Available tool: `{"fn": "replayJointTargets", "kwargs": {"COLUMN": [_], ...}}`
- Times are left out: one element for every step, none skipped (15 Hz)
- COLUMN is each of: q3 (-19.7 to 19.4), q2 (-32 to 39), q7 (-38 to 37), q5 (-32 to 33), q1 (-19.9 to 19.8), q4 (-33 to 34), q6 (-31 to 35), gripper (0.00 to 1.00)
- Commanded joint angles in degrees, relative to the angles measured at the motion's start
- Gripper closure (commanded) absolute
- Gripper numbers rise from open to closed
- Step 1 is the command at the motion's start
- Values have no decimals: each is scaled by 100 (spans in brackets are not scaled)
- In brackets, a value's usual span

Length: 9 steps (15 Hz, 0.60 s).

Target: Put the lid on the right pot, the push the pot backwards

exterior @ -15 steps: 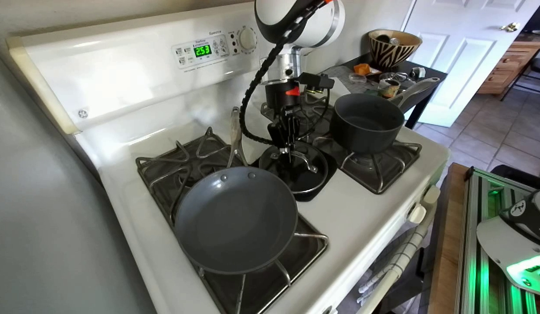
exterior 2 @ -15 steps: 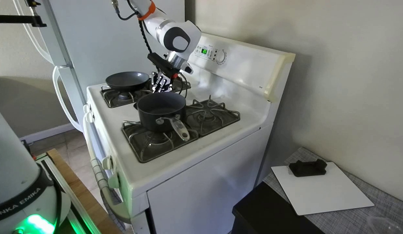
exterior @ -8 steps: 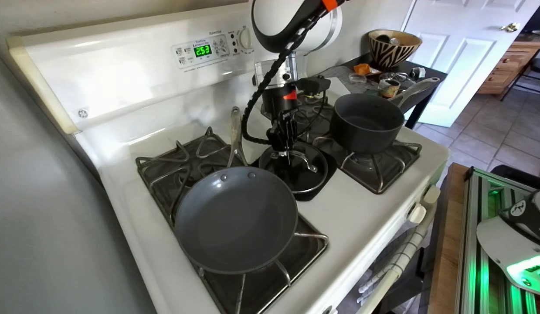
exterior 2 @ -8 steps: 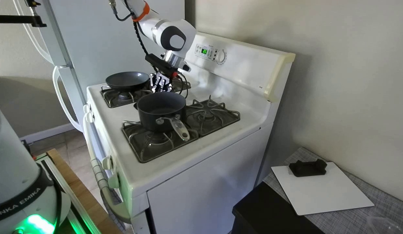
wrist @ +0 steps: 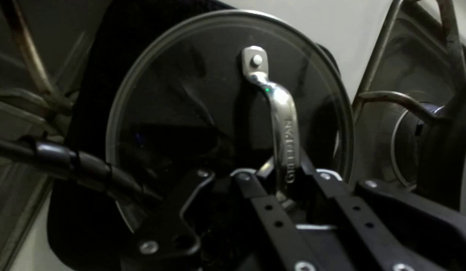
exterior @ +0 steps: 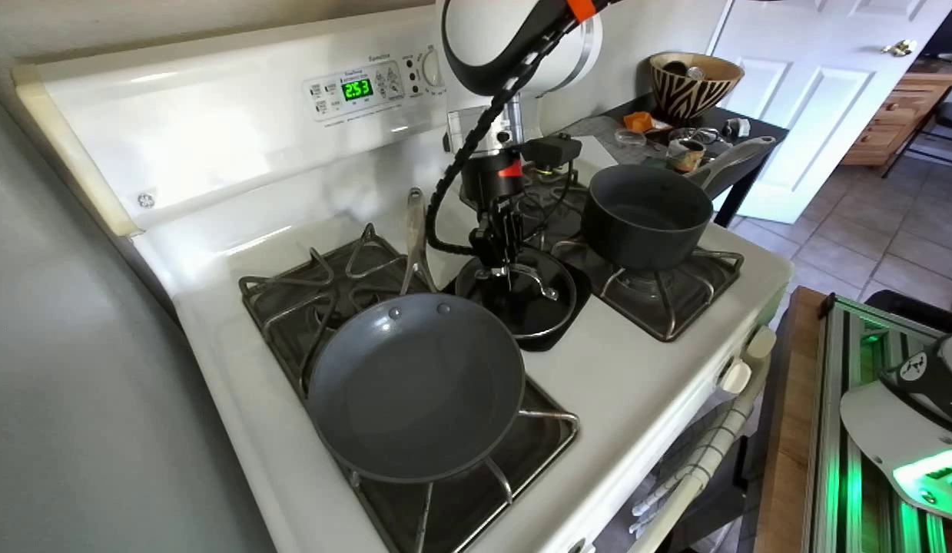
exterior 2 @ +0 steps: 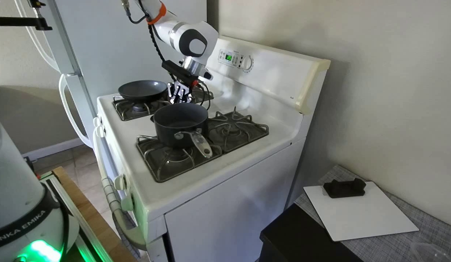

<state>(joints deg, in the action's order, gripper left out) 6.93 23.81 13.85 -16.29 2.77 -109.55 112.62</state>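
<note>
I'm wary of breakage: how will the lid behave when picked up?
The lid looks like see-through glass, so probably stiff but breakable. Its shiny metal handle could be slippery; being narrow, it might let the lid tilt.

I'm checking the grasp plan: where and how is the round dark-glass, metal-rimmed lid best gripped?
Probably by the shiny arched metal handle, from above, jaws flanking it: the lid is handle-up, and this narrow handle bows clear of the glass.

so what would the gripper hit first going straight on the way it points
Probably the glass of the lid, which the gripper points at, its fingers on either side of the metal handle. Depth is unclear, so contact with the handle cannot be ruled out.
</note>
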Motion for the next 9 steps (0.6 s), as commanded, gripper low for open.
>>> {"fn": "replayJointTargets", "kwargs": {"q3": [45,55,61,63,67,65,61,53,47], "q2": [4,-51,-93,-114,-155,-180,-217,-261,-305], "q7": [35,60,80,98,116,109,117,101,101], "q5": [-34,-78,-113,-133,-159,-184,-187,-193,-187], "q1": [-44,-68,-89,-106,-127,-139,-149,-158,-162], "q4": [-36,-34,-31,-16,-12,-12,-9,9,19], "q6": [-30,-104,-165,-225,-279,-317,-365,-449,-528], "gripper": [100,100,100,100,100,100,100,100,100]}}
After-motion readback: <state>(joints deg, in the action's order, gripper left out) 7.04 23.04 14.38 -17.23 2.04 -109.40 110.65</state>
